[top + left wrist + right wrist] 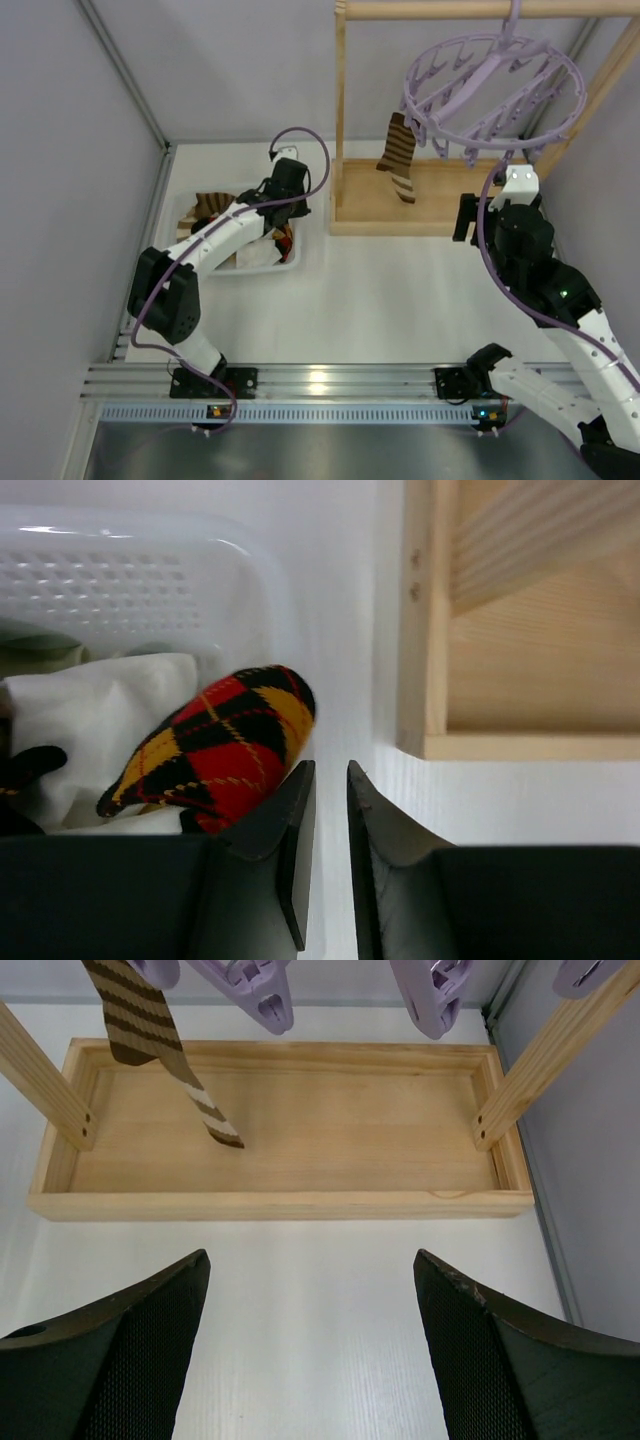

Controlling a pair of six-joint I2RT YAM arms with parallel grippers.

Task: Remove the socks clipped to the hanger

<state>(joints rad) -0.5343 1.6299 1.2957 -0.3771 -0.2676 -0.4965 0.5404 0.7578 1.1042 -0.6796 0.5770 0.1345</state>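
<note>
The lavender hanger hangs from the wooden rack's top bar. One brown-and-tan striped sock is clipped at its left side and dangles over the rack's tray. My left gripper is over the white basket's right edge, its jaws a narrow gap apart with nothing between them. A red, black and orange diamond sock lies in the basket just left of its fingers, on a white sock. My right gripper is open and empty, in front of the rack, below the hanger.
The white perforated basket also holds a brown striped sock. The wooden rack's base tray and its two uprights stand ahead of the right gripper. Empty lavender clip pegs hang above. Grey walls close in on both sides.
</note>
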